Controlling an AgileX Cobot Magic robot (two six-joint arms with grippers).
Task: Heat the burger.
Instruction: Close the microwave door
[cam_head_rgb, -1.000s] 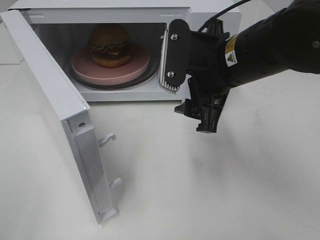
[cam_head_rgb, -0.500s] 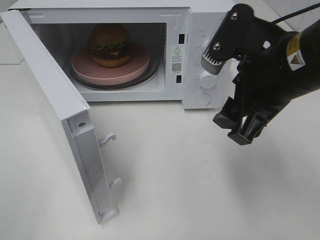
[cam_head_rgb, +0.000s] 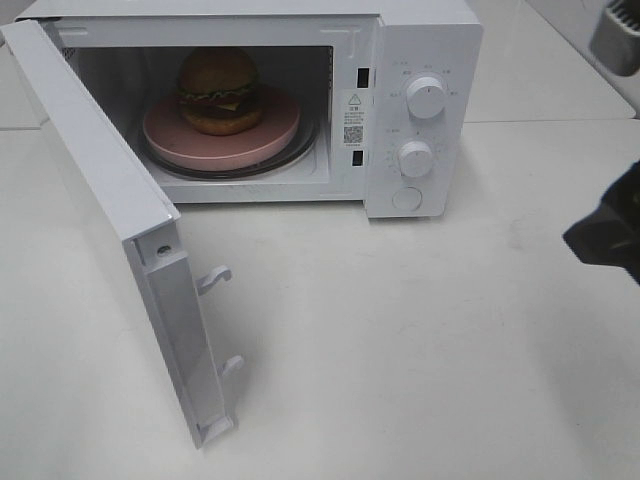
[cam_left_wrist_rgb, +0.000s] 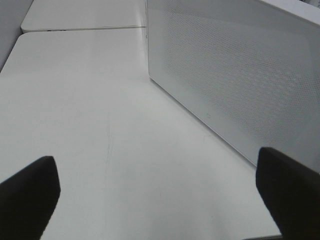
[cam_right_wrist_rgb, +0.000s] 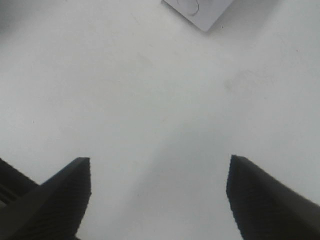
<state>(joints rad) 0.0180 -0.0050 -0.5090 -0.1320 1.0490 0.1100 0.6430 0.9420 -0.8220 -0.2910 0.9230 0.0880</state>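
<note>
Top cam: microwave (cam_head_rgb: 420, 60) on the counter (cam_head_rgb: 400, 350), filling the upper half of the frame. Door (cam_head_rgb: 120, 230) is swung open toward the lower left. Burger (cam_head_rgb: 219, 90) is inside the cavity, upper left of centre, upright with the bun on top. It sits on a pink plate (cam_head_rgb: 270, 140), and the plate is on the glass turntable (cam_head_rgb: 308, 148). The control panel right of the cavity has an upper knob (cam_head_rgb: 426, 98), a lower knob (cam_head_rgb: 414, 158) and a round button (cam_head_rgb: 406, 198) below them. My right arm (cam_head_rgb: 608, 238) is only a dark lump at the right edge, well apart from the microwave. Can't read the right jaws from this shot.

Left wrist cam: left jaws wide, dark fingertips (cam_left_wrist_rgb: 30, 195) far apart with only bare counter between them. A white perforated panel (cam_left_wrist_rgb: 235, 75) stands on the counter ahead. Can't tell whether it's the door or the casing.

Right wrist cam: right jaws wide and holding nothing. Ribbed fingertips (cam_right_wrist_rgb: 60, 200) are over bare counter. Beyond them is a white corner (cam_right_wrist_rgb: 210, 10) with a round ring on it.
</note>
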